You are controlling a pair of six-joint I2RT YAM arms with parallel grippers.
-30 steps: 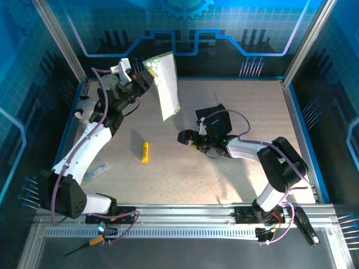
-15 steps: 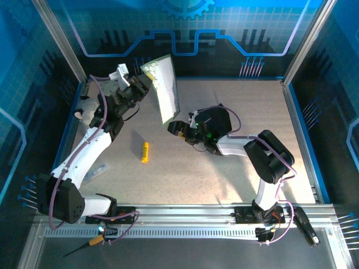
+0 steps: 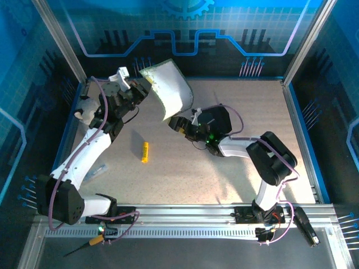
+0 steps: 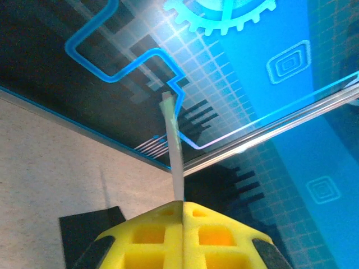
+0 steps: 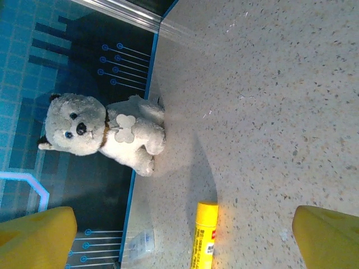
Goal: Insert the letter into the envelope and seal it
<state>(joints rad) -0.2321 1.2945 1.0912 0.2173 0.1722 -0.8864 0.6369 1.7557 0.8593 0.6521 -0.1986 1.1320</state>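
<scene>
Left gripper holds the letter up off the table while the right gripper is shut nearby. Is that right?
No: the right gripper is open, not shut. The right wrist view shows its yellow fingers wide apart, gripping nothing. The left gripper does hold the letter up off the table.

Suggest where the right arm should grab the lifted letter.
Probably the letter's free lower edge, coming in from the right. The left jaws pinch its top corner, so the sheet hangs bowed above the table, and its lower edge is nearest the open right jaws.
</scene>
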